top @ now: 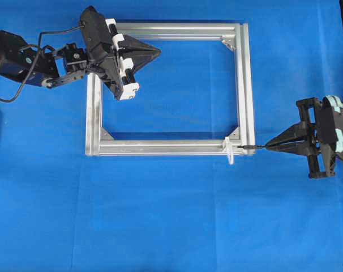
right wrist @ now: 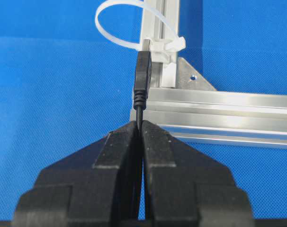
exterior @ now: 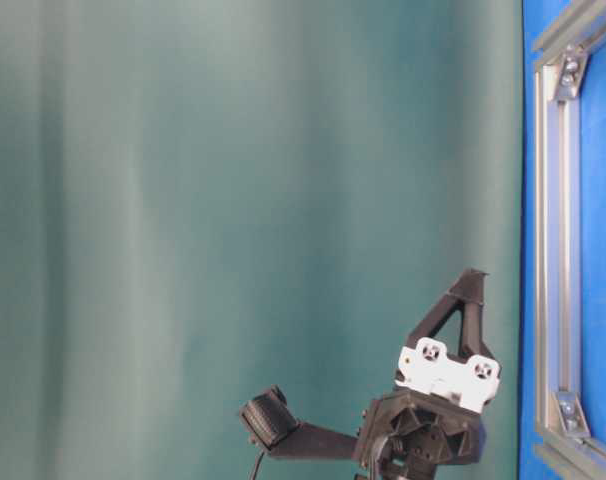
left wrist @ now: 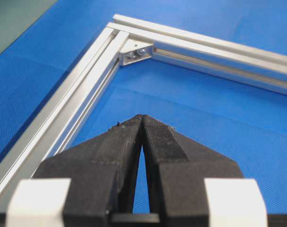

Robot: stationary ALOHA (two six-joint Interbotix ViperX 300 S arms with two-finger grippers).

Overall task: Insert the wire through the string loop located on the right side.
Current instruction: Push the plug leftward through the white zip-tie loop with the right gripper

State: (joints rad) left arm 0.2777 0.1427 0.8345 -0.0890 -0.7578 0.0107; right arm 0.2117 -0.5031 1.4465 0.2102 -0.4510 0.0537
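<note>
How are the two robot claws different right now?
The right gripper is pinched shut on the wire, while the left gripper is shut on nothing. The right gripper sits just outside the frame, near the string loop; the left gripper hovers over the frame's opposite corner, far from it. Both are black and closed.

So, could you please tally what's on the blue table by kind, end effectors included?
Aluminium frame: 1
White string loop: 1
Wire: 1, held by the right end effector
End effectors: 2, left and right
Total: 5
</note>
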